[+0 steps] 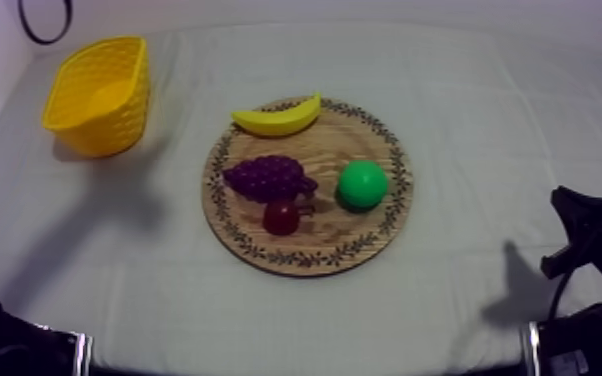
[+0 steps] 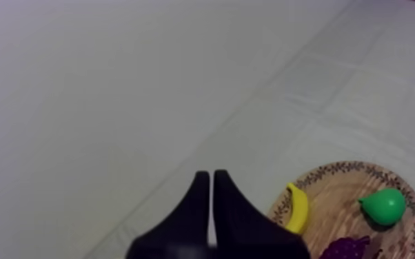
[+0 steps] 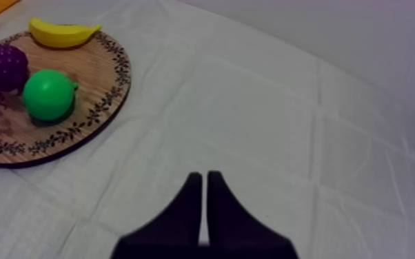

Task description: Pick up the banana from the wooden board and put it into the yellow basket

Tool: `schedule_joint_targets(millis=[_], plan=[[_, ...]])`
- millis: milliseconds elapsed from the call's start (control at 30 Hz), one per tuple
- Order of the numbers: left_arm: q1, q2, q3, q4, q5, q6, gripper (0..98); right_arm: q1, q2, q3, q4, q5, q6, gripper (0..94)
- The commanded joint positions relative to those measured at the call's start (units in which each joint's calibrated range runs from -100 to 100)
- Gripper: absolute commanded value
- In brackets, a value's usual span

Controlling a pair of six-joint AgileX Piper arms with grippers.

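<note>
Far left of the counter: yellow basket, upright, open side up, well apart from the board. High at that same side, left tool, black fingers pressed together into a narrow wedge, pinching nothing, poised over bare cloth just short of the board's banana side. Mid-counter: round wooden board with patterned rim. On it, at the far edge, the banana, lying flat along the rim, untouched, not in the basket. Nearer on the board, bunch of grapes, touching the small red fruit just in front of it; to their right, apart from both, green pear. Far right: right tool, likewise pressed together and empty, over bare cloth beside the pear side of the board, well apart from every fruit.
</note>
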Motion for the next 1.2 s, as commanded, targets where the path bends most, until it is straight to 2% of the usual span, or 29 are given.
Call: schedule_joint_targets(millis=[0,67,200,300,500,800,967,1167], plan=[[0.5,2.2,0.3,-0.23,0.5,-0.2,0.3,0.0,0.0,0.0,0.0,0.0,0.0,0.5],[1.4,3.7,1.1,-1.72,0.8,0.5,0.5,0.0,0.0,0.0,0.0,0.0,0.0,0.5],[3.6,6.2,4.3,-7.51,0.8,3.4,1.3,0.0,0.0,0.0,0.0,0.0,0.0,0.5],[4.4,8.1,5.7,-9.38,0.6,3.7,1.5,0.0,0.0,0.0,0.0,0.0,0.0,0.5],[4.6,12.2,7.6,-10.17,-0.1,2.0,1.8,0.0,0.0,0.0,0.0,0.0,0.0,0.5],[2.5,18.2,11.1,-10.57,-1.5,0.2,2.1,0.0,0.0,0.0,0.0,0.0,0.0,0.5],[2.6,20.5,11.1,-11.64,-1.6,0.0,2.3,0.0,0.0,0.0,0.0,0.0,0.0,0.5],[3.0,21.4,10.8,-12.03,-2.0,0.5,2.5,0.0,0.0,0.0,0.0,0.0,0.0,0.5]])
